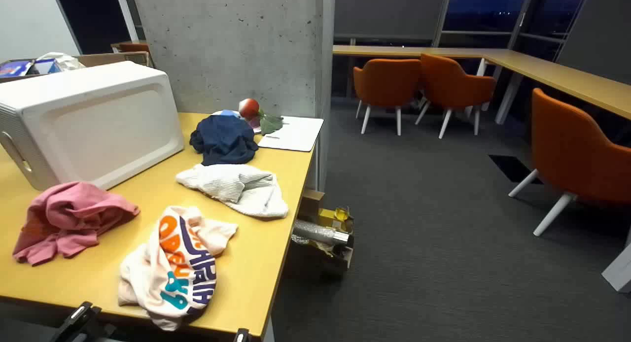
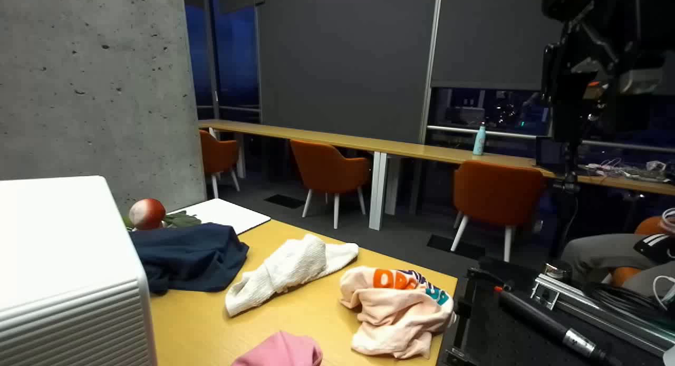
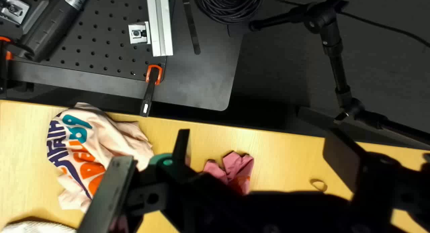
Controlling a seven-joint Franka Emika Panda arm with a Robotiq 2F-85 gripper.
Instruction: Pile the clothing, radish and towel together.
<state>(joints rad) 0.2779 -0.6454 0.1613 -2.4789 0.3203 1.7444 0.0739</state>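
A red and white radish [image 1: 249,108] with green leaves lies at the table's far end by the concrete pillar; it also shows in an exterior view [image 2: 147,214]. A navy cloth [image 1: 224,139] [image 2: 190,255] lies crumpled beside it. A white towel [image 1: 239,188] [image 2: 295,266] lies nearby. A cream shirt with coloured letters [image 1: 180,268] [image 2: 395,308] [image 3: 90,149] lies near the front edge. A pink cloth [image 1: 74,219] [image 2: 282,350] [image 3: 235,169] lies apart. My gripper [image 3: 260,142] is open above the table, with the pink cloth on the table between its fingers, not held.
A large white box [image 1: 108,130] [image 2: 63,250] stands on the table [image 1: 256,253]. A white board [image 1: 293,133] lies under the radish leaves. Clamps [image 3: 151,88] and a black perforated bench [image 3: 100,35] border the table edge. Dark arm parts [image 2: 601,65] hang at upper right in an exterior view.
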